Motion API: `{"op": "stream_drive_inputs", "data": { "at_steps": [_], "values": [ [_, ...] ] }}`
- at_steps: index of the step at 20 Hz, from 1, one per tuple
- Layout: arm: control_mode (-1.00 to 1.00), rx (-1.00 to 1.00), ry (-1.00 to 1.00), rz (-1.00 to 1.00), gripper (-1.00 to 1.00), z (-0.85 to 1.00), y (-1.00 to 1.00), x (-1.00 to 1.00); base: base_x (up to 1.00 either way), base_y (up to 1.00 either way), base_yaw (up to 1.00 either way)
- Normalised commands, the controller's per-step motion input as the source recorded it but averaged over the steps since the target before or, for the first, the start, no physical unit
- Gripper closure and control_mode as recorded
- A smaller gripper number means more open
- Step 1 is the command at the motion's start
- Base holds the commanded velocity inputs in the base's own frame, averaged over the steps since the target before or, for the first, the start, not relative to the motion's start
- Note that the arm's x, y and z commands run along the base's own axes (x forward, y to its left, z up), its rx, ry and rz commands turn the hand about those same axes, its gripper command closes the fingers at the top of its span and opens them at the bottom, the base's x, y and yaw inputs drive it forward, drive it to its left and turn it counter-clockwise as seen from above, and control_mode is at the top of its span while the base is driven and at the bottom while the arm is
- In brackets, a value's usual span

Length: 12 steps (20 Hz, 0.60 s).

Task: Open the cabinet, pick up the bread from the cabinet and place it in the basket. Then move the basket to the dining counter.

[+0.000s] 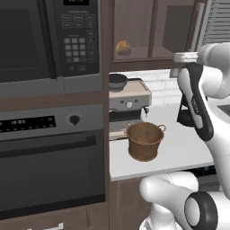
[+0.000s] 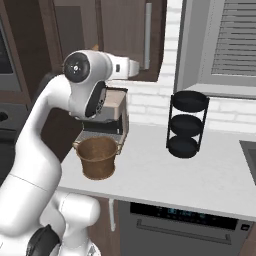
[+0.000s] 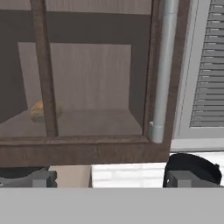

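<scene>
Nearest, the basket (image 1: 144, 141) stands upright on the white counter (image 1: 188, 148) in front of a coffee machine (image 1: 128, 104). Higher, the pincer (image 3: 109, 178) faces the closed cabinet (image 3: 87, 78) with fingertips spread wide, empty. Behind the glass, the bread (image 3: 40, 110) lies on the shelf.

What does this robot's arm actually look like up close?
The arm is made of smooth, rounded glossy white shells with dark grey or black round joint caps and a dark band along one link. No loose cables show. The gripper ends in two small dark grey fingertips.
</scene>
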Motion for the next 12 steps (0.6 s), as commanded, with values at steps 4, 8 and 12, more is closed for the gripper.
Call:
{"op": "stream_drive_inputs", "data": {
  "at_steps": [4, 8, 12],
  "values": [
    [-1.00, 0.00, 0.00, -0.02, -1.00, 0.54, -0.30, 0.19, 0.00, 0.00, 0.00],
    [-1.00, 0.01, 0.00, -0.01, -1.00, 0.22, -0.29, 0.30, 0.00, 0.00, 0.00],
    [-1.00, 0.03, -0.01, -0.01, -1.00, 0.00, -0.28, 0.27, 0.00, 0.00, 0.00]
  ]
}}
